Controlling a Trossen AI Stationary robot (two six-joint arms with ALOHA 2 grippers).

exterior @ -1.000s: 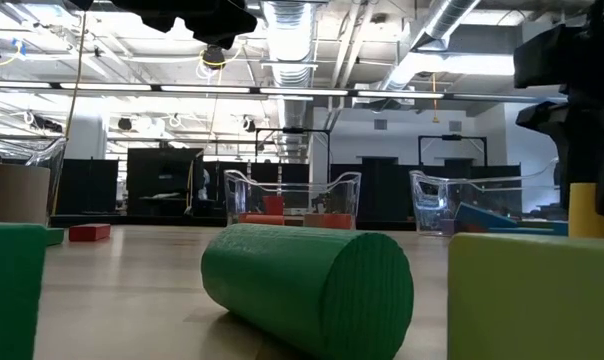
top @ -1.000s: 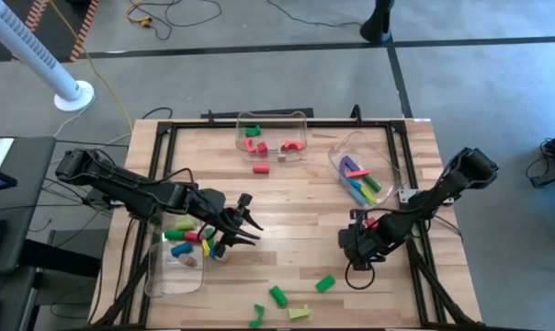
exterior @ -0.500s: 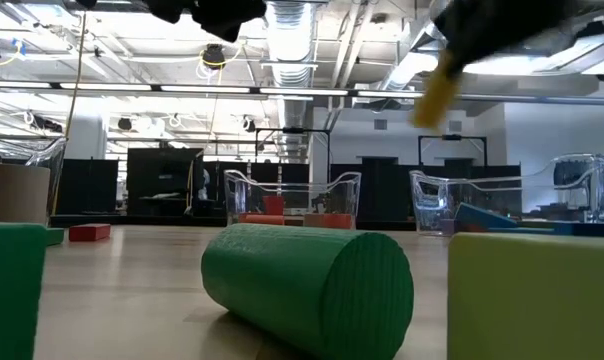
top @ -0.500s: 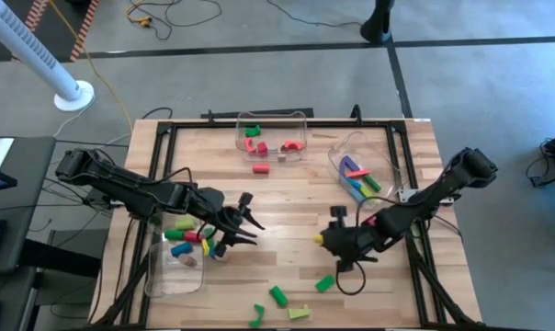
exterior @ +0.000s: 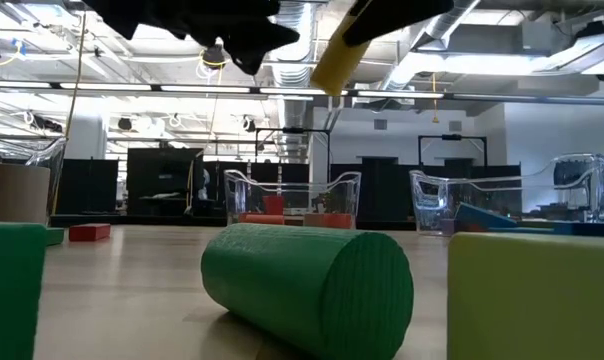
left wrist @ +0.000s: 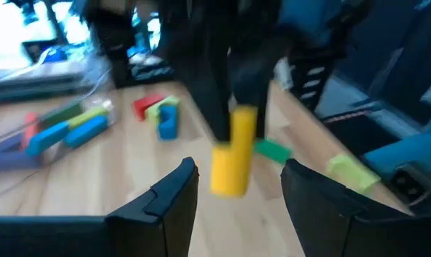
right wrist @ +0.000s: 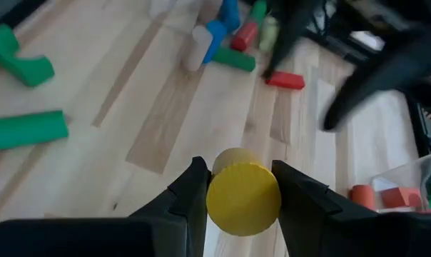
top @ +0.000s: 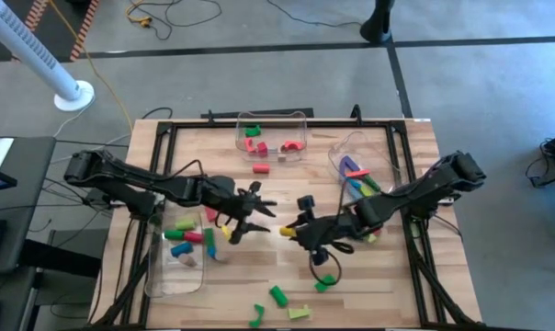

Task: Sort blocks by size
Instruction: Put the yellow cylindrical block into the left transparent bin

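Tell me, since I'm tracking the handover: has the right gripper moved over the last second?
Yes. In the high view the right gripper, shut on the yellow cylinder, has travelled from near the table's right rail toward the middle and the left gripper.

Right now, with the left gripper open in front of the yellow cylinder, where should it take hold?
Grip the free lower end of the yellow cylinder, coming level from the left gripper side. The right gripper clamps the other end, and the cylinder hangs tilted above the table, so close the jaws across its round sides.
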